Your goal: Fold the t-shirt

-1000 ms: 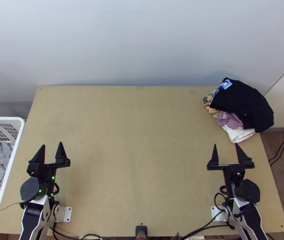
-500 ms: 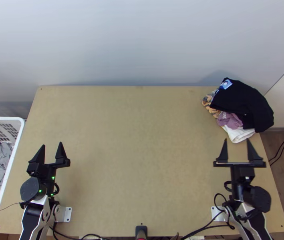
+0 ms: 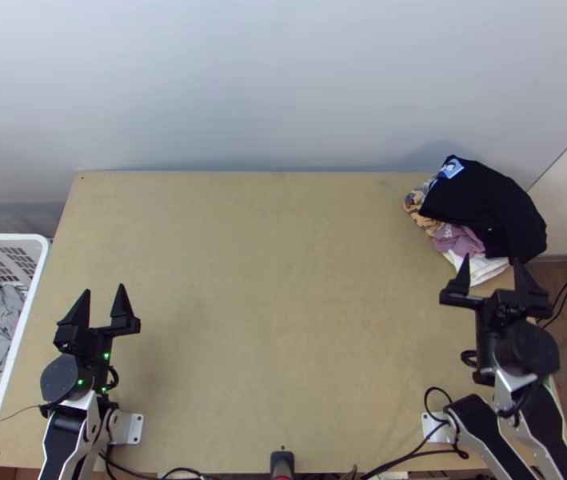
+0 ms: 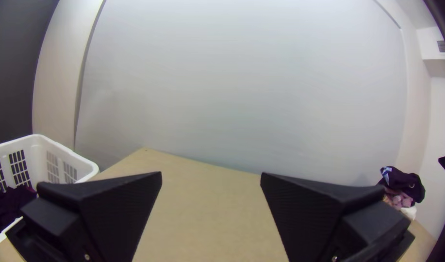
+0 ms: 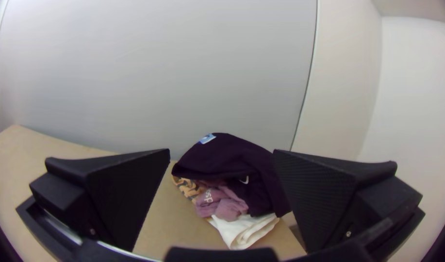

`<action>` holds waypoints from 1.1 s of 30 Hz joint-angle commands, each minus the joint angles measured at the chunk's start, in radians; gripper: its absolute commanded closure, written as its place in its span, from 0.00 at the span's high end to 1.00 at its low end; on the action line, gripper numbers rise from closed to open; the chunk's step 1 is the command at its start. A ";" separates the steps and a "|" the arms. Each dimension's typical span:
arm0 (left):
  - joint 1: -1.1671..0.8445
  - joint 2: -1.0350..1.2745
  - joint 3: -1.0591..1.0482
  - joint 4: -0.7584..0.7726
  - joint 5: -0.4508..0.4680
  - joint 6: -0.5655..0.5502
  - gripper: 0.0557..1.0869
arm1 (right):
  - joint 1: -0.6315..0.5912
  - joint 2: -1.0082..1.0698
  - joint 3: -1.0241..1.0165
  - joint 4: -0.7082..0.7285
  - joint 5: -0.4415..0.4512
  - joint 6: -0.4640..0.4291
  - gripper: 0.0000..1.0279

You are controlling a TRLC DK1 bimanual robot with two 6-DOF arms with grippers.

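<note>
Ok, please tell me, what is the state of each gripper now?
Left gripper: open, holding nothing.
Right gripper: open, holding nothing, close to the pile of clothes.

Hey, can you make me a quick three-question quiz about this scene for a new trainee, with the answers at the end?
1. True or false: the left gripper has its fingers shut together.
2. Fill in the blank: in the top view, the uppermost garment of the pile of clothes is ____ in colour.
3. Multiple choice: in the top view, the laundry basket stands on which side of the table?
A) left
B) far
C) right

Key: 1. False; 2. black; 3. A
</note>
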 commanded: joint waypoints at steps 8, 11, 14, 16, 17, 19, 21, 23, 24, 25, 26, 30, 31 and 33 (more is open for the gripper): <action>0.023 0.000 0.000 0.000 0.003 0.035 0.96 | 0.021 0.054 -0.123 0.056 0.080 0.073 0.96; 0.023 0.000 0.000 0.000 0.003 0.035 0.96 | 0.026 -0.059 -0.239 0.108 0.079 0.032 0.96; 0.023 0.000 0.000 0.000 0.003 0.035 0.96 | 0.031 -0.184 -0.333 0.111 0.070 0.001 0.96; 0.018 0.000 -0.001 0.000 0.003 0.035 0.96 | 0.041 -0.279 -0.385 0.103 0.061 -0.038 0.96; 0.015 0.000 0.000 0.000 0.003 0.035 0.96 | 0.047 -0.325 -0.402 0.077 0.061 -0.045 0.96; 0.012 0.000 0.000 0.000 0.003 0.016 0.96 | 0.038 -0.358 -0.413 0.065 0.059 -0.045 0.96; 0.008 -0.001 0.006 -0.012 -0.003 0.043 0.96 | 0.037 -0.352 -0.405 0.065 0.059 -0.042 0.96; -0.002 -0.001 0.028 -0.029 -0.091 0.121 0.96 | 0.040 -0.342 -0.399 0.065 0.061 -0.038 0.96; -0.017 -0.003 0.062 -0.069 -0.098 0.198 0.96 | 0.038 -0.338 -0.394 0.065 0.061 -0.038 0.96; -0.034 -0.003 0.097 -0.106 -0.097 0.255 0.96 | 0.038 -0.334 -0.393 0.065 0.061 -0.038 0.96; -0.043 -0.003 0.114 -0.106 -0.098 0.258 0.96 | 0.038 -0.329 -0.387 0.065 0.061 -0.038 0.96; -0.008 0.000 0.187 -0.149 -0.111 0.244 0.96 | 0.041 -0.309 -0.365 0.054 0.061 -0.038 0.96; 0.012 0.002 0.207 -0.167 -0.121 0.226 0.96 | 0.041 -0.305 -0.357 0.051 0.061 -0.038 0.96; 0.067 0.017 0.250 -0.210 -0.125 0.216 0.96 | 0.043 -0.277 -0.337 0.049 0.061 -0.038 0.96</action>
